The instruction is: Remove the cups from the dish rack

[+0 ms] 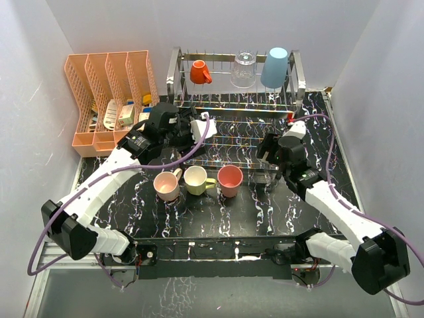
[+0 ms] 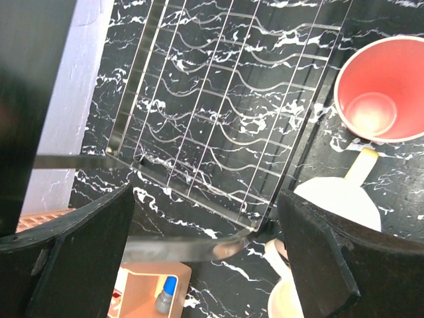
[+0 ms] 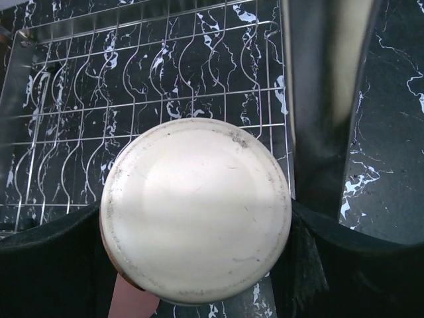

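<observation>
The chrome dish rack (image 1: 173, 73) stands at the back. Its upper tier holds the small orange mug (image 1: 199, 71), the clear glass (image 1: 244, 69) and the light blue tumbler (image 1: 274, 67). The pale pink mug (image 1: 165, 186), yellow mug (image 1: 196, 179) and salmon-red cup (image 1: 230, 180) stand upright on the table in front. My left gripper (image 1: 189, 132) is open and empty over the lower tier's left front corner (image 2: 199, 132). My right gripper (image 1: 268, 149) is shut on the upturned white cup (image 3: 195, 209) over the lower tier's right part.
A peach slotted organizer (image 1: 109, 99) with small items stands at the back left, close to my left arm. White walls close in the sides and back. The black marbled mat (image 1: 218, 218) lies under everything.
</observation>
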Robot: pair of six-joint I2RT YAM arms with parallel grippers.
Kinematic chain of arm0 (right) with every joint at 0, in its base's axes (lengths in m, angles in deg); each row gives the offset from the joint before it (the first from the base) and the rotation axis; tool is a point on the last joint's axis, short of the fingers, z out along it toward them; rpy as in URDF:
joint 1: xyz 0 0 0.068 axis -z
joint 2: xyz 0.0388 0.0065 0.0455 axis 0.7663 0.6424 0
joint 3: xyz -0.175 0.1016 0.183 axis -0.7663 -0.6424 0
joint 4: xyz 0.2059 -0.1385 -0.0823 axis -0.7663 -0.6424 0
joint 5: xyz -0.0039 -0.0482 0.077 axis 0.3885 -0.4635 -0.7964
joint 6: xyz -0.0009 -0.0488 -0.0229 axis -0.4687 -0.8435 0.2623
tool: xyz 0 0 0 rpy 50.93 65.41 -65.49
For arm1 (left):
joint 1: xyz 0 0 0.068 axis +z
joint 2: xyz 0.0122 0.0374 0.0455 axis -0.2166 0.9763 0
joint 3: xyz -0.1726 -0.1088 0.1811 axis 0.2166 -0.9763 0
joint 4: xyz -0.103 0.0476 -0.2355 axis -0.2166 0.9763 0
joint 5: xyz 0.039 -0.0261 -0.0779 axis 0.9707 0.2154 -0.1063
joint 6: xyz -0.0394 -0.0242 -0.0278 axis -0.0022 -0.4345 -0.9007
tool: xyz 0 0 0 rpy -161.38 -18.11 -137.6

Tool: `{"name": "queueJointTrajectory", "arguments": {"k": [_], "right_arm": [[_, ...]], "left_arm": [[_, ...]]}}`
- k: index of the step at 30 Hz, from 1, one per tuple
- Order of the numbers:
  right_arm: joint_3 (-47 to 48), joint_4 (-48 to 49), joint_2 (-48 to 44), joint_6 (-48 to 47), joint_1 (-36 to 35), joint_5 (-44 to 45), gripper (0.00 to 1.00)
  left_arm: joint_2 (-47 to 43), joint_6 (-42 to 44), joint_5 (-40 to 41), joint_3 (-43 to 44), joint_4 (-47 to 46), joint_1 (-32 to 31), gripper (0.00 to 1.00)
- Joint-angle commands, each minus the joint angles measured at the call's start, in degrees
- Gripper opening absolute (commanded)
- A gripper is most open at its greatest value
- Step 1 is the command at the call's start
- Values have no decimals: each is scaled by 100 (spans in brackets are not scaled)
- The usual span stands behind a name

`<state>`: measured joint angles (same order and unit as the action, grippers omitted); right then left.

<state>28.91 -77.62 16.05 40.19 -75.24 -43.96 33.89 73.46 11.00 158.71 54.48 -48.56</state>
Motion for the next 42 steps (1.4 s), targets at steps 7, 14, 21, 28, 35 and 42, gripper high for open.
{"name": "queueJointTrajectory", "arguments": {"k": [7, 14, 21, 28, 35, 42], "right_arm": [[680, 471, 426, 314, 1093, -1310, 28], [1052, 691, 1053, 494, 1773, -1979, 28], [1433, 193, 1094, 418, 1787, -2345, 28], [1102, -454, 222, 1416, 1776, -3776, 28], [776, -759, -510, 2790, 1774, -4830, 29], [270, -156, -622, 4520, 1774, -6078, 31]], "left_arm": [[386, 257, 247, 298, -65, 421, 86], [739, 271, 83, 568, -114, 482, 86], [500, 176, -372, 681, 325, 356, 87], [139, 288, -169, 394, 461, -732, 87], [288, 290, 197, 334, -456, -1473, 87], [432, 520, 255, 143, -1631, -1709, 86]]}}
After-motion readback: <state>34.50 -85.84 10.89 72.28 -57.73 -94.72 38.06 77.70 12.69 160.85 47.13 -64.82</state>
